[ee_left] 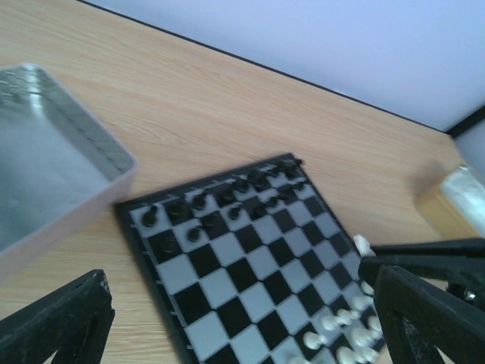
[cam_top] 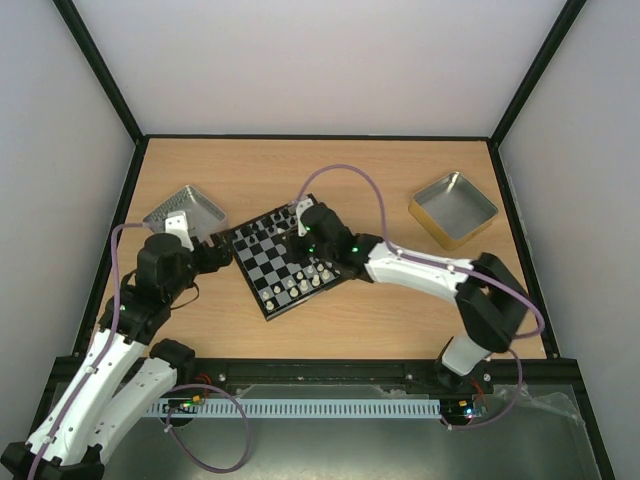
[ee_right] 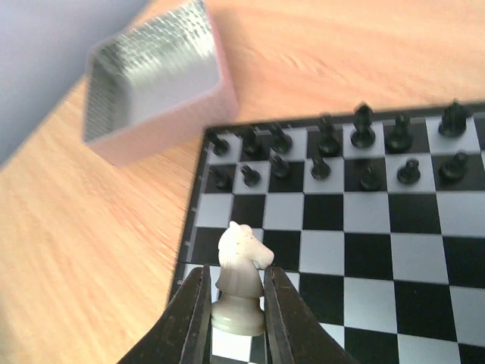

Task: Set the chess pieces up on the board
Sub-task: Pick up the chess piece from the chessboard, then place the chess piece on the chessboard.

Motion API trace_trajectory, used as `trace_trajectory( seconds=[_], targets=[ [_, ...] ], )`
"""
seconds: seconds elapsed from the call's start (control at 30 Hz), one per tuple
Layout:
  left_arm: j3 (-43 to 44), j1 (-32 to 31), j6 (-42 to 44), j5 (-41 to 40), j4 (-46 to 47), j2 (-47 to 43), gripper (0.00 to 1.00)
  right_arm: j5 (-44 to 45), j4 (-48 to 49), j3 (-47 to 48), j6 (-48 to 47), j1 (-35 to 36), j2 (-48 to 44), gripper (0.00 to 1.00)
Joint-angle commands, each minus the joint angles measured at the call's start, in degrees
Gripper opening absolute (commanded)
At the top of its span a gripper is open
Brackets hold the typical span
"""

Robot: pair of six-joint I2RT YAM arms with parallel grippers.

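Chess pieces (ee_right: 362,125) stand on the board (cam_top: 255,262), which lies askew on the table (cam_top: 350,330) between a silver tray (cam_top: 185,212) and a gold tray (cam_top: 453,208). Black pieces (ee_right: 321,167) fill two rows along one edge, and cream pieces (ee_left: 327,321) cluster at the opposite edge. The right gripper (ee_right: 239,292) pinches a white knight (ee_right: 242,258) upright over squares near a board corner; whether its base touches the board is unclear. The left gripper (ee_left: 242,318) hangs spread wide, holding nothing, at the board's side nearest the silver tray.
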Motion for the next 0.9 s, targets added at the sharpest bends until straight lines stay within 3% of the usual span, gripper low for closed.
trace_trajectory(
  seconds=[0.0, 0.13, 0.47, 0.6, 0.87],
  targets=[
    [-2.24, 0.21, -2.56, 13.51, 7.88, -0.72, 0.97, -5.13, 15.06, -6.73, -4.26, -0.32, -8.25, 0.12],
    [-3.56, 0.21, -6.95, 24.11, 15.95, -0.71, 1.0, -7.77, 20.53, -12.05, -5.76, -0.4, -14.21, 0.12],
    [-4.1, 0.21, -18.67, 39.89, 28.85, 3.04, 0.99, -14.82, 28.5, -19.34, -8.84, -0.37, -23.06, 0.14],
    [-2.35, 0.21, -21.43, 46.13, 29.36, 7.28, 0.83, -16.94, 27.58, -19.28, -11.23, -0.41, -23.73, 0.15],
    [-1.88, 0.17, -22.74, 50.9, 30.69, 12.5, 0.49, -19.67, 21.91, -16.42, -14.49, -0.44, -22.54, 0.15]
  ],
)
